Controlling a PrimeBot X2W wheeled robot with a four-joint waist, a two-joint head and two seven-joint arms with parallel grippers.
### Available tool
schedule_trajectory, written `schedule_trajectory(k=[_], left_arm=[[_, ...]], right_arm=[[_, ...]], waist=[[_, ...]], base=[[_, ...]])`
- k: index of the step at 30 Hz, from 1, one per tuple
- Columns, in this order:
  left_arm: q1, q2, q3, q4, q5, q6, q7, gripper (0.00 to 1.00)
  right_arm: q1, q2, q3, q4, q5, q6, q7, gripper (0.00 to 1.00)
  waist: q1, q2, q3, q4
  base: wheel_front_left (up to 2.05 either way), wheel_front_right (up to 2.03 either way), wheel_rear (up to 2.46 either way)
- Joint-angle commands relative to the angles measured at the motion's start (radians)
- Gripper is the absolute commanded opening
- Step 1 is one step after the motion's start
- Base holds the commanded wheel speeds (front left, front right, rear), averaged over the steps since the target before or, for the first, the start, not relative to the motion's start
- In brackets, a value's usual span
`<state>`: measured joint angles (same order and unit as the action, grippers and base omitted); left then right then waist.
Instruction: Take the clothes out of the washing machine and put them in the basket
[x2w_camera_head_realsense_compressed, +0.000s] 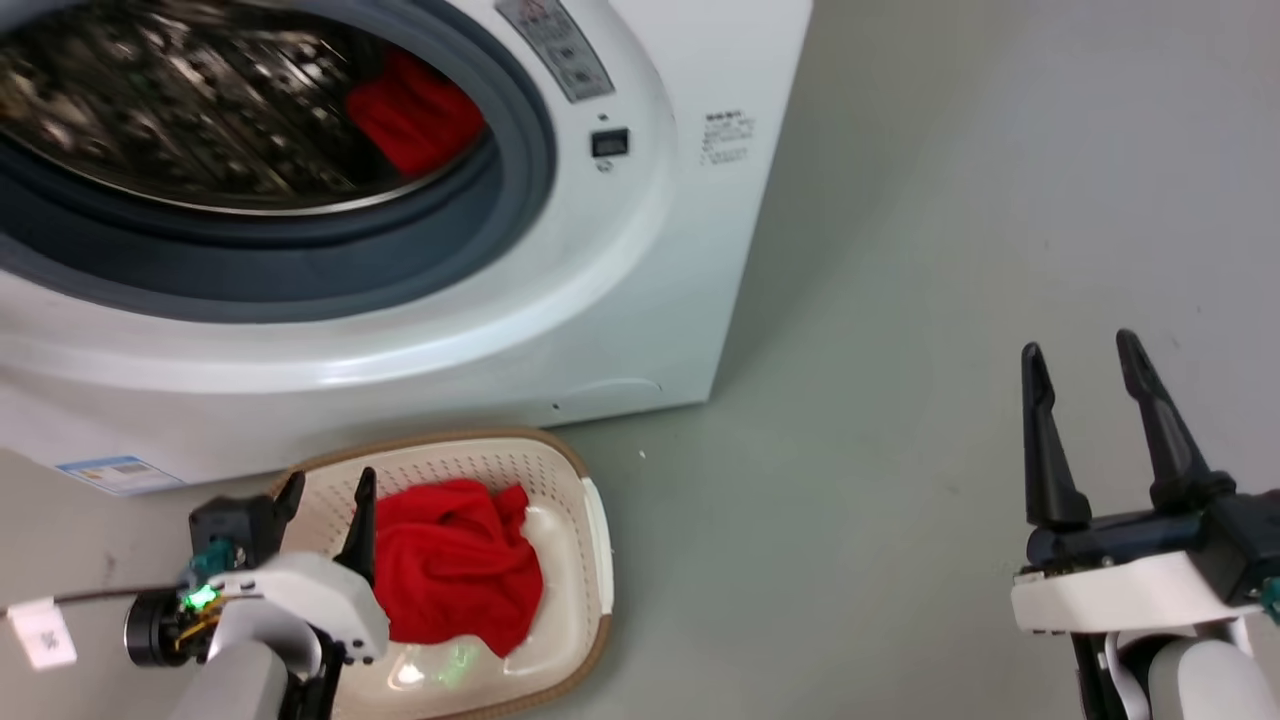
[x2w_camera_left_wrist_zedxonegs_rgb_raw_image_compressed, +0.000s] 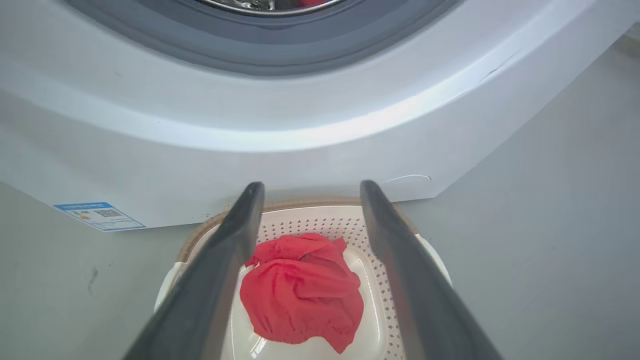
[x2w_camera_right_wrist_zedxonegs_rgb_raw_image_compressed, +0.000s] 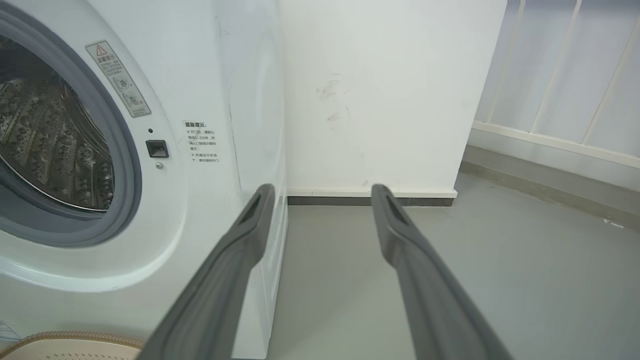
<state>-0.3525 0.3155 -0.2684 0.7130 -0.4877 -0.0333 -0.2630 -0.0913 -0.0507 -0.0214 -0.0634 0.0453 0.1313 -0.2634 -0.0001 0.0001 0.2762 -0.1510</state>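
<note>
**One red garment in the basket, one in the drum; both pairs of fingers apart and holding nothing**

The left fingers (x2w_camera_head_realsense_compressed: 362, 520) stand apart with nothing between them, above the near left part of the basket (x2w_camera_head_realsense_compressed: 597, 520). In the left wrist view the plain red garment (x2w_camera_left_wrist_zedxonegs_rgb_raw_image_compressed: 302, 295) lies crumpled on the basket's bottom, between the two fingers and below their tips, not touching them. Past the fingertips, the basket's brown rim sits just beside the foot of the washing machine (x2w_camera_head_realsense_compressed: 620, 300); whether they touch cannot be told. The machine's curved white front rises straight ahead of these fingers and is the nearest thing in their way. A blue label sticker (x2w_camera_left_wrist_zedxonegs_rgb_raw_image_compressed: 99, 216) sits on its lower edge, left of the left-hand finger.

The second red garment (x2w_camera_head_realsense_compressed: 415, 110) lies inside the steel drum (x2w_camera_head_realsense_compressed: 170, 100), at the right side of the porthole behind the grey rim (x2w_camera_head_realsense_compressed: 300, 265), well above and ahead of the left fingers. The porthole stands open.

The right fingers (x2w_camera_head_realsense_compressed: 1045, 450) are likewise spread and hold nothing, well to the right of the basket over bare grey floor (x2w_camera_head_realsense_compressed: 880, 380). In the right wrist view the machine's right corner stands just behind the left-hand finger. A warning sticker (x2w_camera_right_wrist_zedxonegs_rgb_raw_image_compressed: 118, 78) and a small black latch socket (x2w_camera_right_wrist_zedxonegs_rgb_raw_image_compressed: 157, 148) lie further left. Ahead of the tips is a white wall (x2w_camera_right_wrist_zedxonegs_rgb_raw_image_compressed: 375, 100) with a dark skirting, and to the right a pale railing (x2w_camera_right_wrist_zedxonegs_rgb_raw_image_compressed: 565, 90). The floor between machine and railing is open.
</note>
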Motion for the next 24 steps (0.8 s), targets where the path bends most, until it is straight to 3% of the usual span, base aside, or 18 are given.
schedule_trajectory(k=[1,8,14,19,24], left_arm=[[0.032,-0.007,0.021,-0.029,0.018,0.006,-0.002,1.00],[0.170,-0.076,0.165,-0.276,0.143,-0.001,-0.003,1.00],[0.230,-0.132,0.249,-0.433,0.218,-0.033,-0.003,1.00],[0.220,-0.142,0.285,-0.500,0.255,-0.058,-0.003,1.00],[0.154,-0.106,0.273,-0.485,0.242,-0.080,0.000,1.00]], right_arm=[[0.017,0.001,-0.001,0.005,0.003,-0.001,-0.002,1.00],[0.042,0.001,-0.006,0.029,0.005,-0.001,-0.002,1.00],[0.053,0.001,-0.005,0.031,0.005,-0.001,-0.002,1.00],[0.048,0.001,0.008,0.019,0.008,-0.001,-0.002,1.00],[0.039,0.001,0.013,0.012,0.017,-0.001,-0.002,1.00]], waist=[[0.0001,-0.0001,-0.044,0.028],[0.0001,-0.0001,-0.121,0.046],[0.0001,-0.0001,-0.143,0.048],[0.0001,-0.0001,-0.129,0.034],[0.0001,-0.0001,-0.075,0.004]], base=[[0.00,0.00,0.00],[0.00,0.00,0.00],[0.00,0.00,0.00],[0.00,0.00,0.00],[0.00,0.00,0.00]])
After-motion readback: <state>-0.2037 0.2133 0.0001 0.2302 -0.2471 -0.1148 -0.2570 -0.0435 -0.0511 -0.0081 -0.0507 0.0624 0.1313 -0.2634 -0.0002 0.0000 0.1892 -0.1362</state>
